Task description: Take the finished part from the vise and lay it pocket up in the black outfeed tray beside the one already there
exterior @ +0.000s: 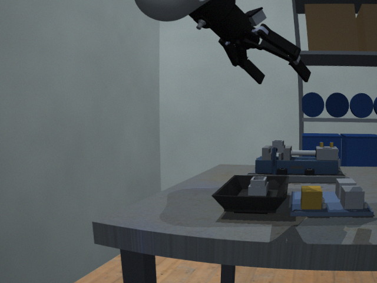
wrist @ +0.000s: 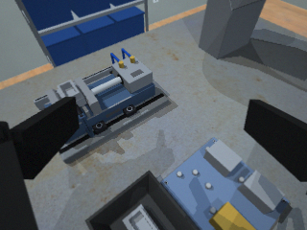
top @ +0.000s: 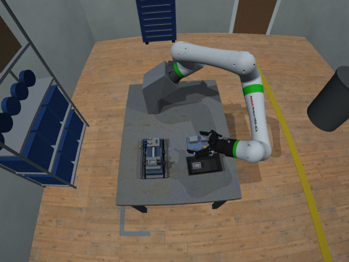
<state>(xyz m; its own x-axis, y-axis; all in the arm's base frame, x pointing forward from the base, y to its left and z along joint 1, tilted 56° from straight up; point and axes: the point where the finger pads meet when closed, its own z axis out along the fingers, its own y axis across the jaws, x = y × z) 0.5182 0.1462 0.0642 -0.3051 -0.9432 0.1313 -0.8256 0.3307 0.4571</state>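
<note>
The finished part (top: 152, 161) (exterior: 277, 145) (wrist: 66, 89), a grey block with a pocket on top, sits upright between the jaws of the blue vise (top: 154, 149) (exterior: 300, 165) (wrist: 120, 103) on the left of the table. The black outfeed tray (top: 214, 164) (exterior: 243, 202) (wrist: 115, 212) holds one pocketed block (top: 196, 164) (exterior: 258, 185) (wrist: 139, 221), pocket up, in its left half. My gripper (top: 204, 144) (exterior: 283, 77) (wrist: 162, 113) is open and empty. It hangs high over the blue fixture plate, right of the vise and well apart from it.
A blue fixture plate (top: 191, 146) (exterior: 330, 204) (wrist: 201, 189) behind the tray carries two upright plain grey blocks (exterior: 352, 196) (wrist: 223, 158) and a yellow block (exterior: 311, 197) (wrist: 230, 218). The arm's grey pedestal (top: 157, 87) stands at the table's back. A blue-bin shelf (top: 42, 132) stands to the left.
</note>
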